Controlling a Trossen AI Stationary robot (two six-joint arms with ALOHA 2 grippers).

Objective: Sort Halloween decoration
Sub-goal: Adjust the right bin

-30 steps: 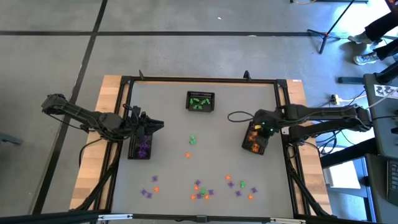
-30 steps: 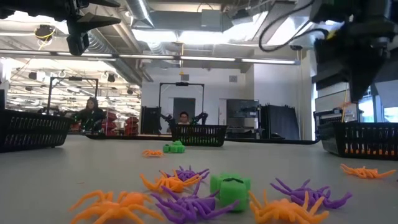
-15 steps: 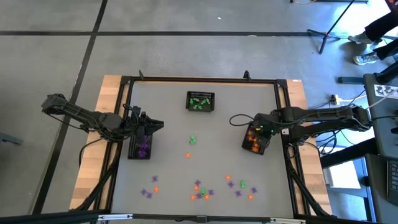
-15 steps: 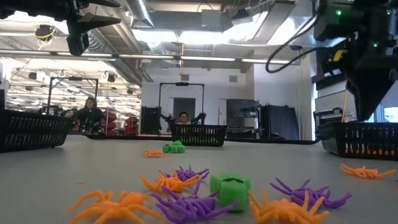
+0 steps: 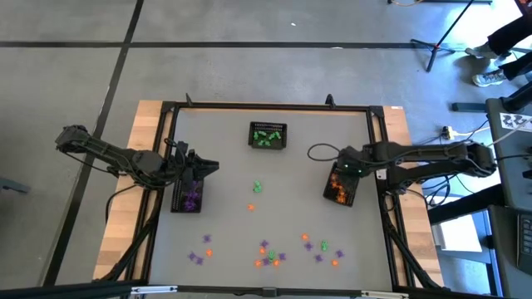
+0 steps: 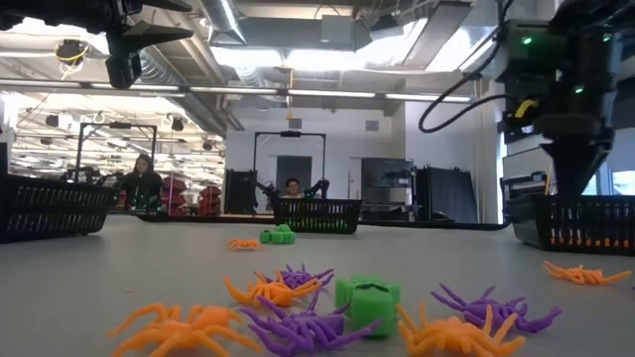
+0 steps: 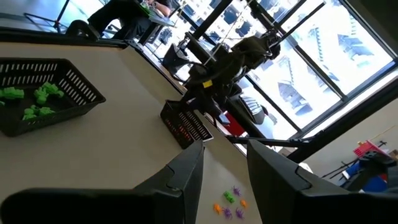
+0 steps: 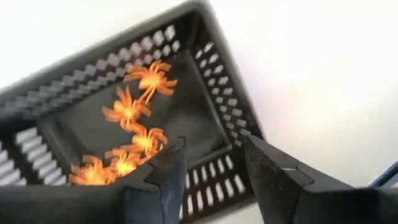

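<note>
Sprawling across the middle of the room, the grey desk [image 5: 224,166] is carrying everything: three black mesh baskets and a scatter of Halloween decoration [image 5: 270,253], tiny purple, green and orange trinkets, most of them lying along the near edge. The right arm is hanging over the right basket [image 5: 342,186], which is holding orange spiders [image 8: 127,111]. Its right pincer [image 5: 339,169] is standing spread and empty directly above that basket, fingers apart with nothing between them. The left arm is waiting over the left basket [image 5: 188,193], where purple pieces are lying; the left pincer [image 7: 224,171] is showing a gap between its fingers and is pinching nothing.

What the coming move turns on, I would say, is this: the unsorted pile is lying toward the near side of the right pincer and a little to its left, well apart from it, and the right arm looks the nearer of the two to the pieces at the pile's right end. Two strays, a green piece [image 5: 257,188] and an orange one [image 5: 251,207], are sitting mid-desk between the arms. The far basket [image 5: 268,135] is holding the green ones. Nothing is standing in the path between the right basket and the near pile; the trinkets themselves are crowding each other, purple spiders [image 6: 298,279] overlapping orange in the low view, which may be making a clean single pick awkward.
</note>
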